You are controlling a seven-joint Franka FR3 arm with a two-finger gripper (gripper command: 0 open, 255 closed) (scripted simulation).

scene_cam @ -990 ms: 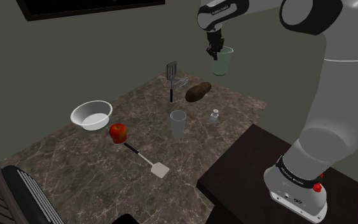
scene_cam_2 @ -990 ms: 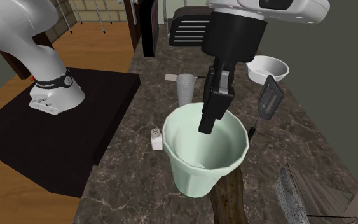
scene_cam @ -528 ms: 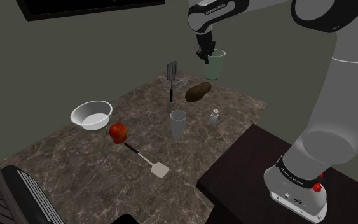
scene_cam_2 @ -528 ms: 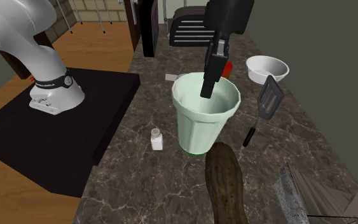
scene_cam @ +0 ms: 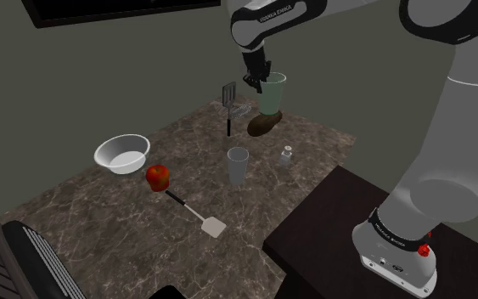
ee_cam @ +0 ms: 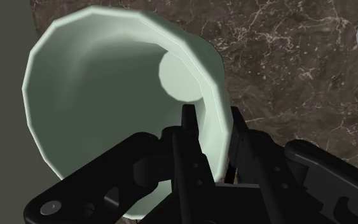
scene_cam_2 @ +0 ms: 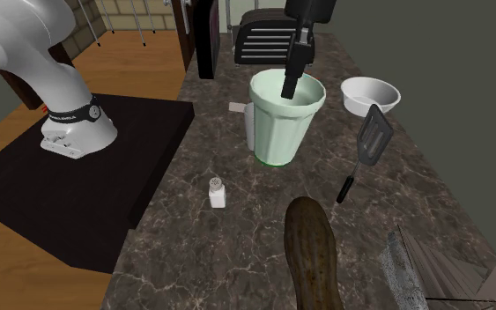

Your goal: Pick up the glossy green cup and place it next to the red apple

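Observation:
The pale green cup (scene_cam: 272,93) hangs upright in the air above the marble table (scene_cam: 101,212), over the brown potato (scene_cam: 264,124). My gripper (scene_cam: 258,78) is shut on the cup's rim, one finger inside and one outside. In the wrist view the fingers (ee_cam: 187,127) pinch the cup wall (ee_cam: 107,83) at the gripper (ee_cam: 212,137). The second exterior view has the cup (scene_cam_2: 281,123) under the gripper (scene_cam_2: 292,81). The red apple (scene_cam: 158,177) lies far off toward the shoulder view's left, near the white bowl (scene_cam: 122,154).
A grey tumbler (scene_cam: 238,164), a salt shaker (scene_cam: 286,156), a black spatula (scene_cam: 228,102) and a white spatula (scene_cam: 203,217) lie on the table. A toaster (scene_cam: 25,263) stands at the table's far end. The potato (scene_cam_2: 314,255) lies by a grater (scene_cam_2: 413,273).
The gripper has carried the cup toward the shoulder view's left and slightly lower, from beyond the table's end to above the potato. The cup stays clasped at its rim.

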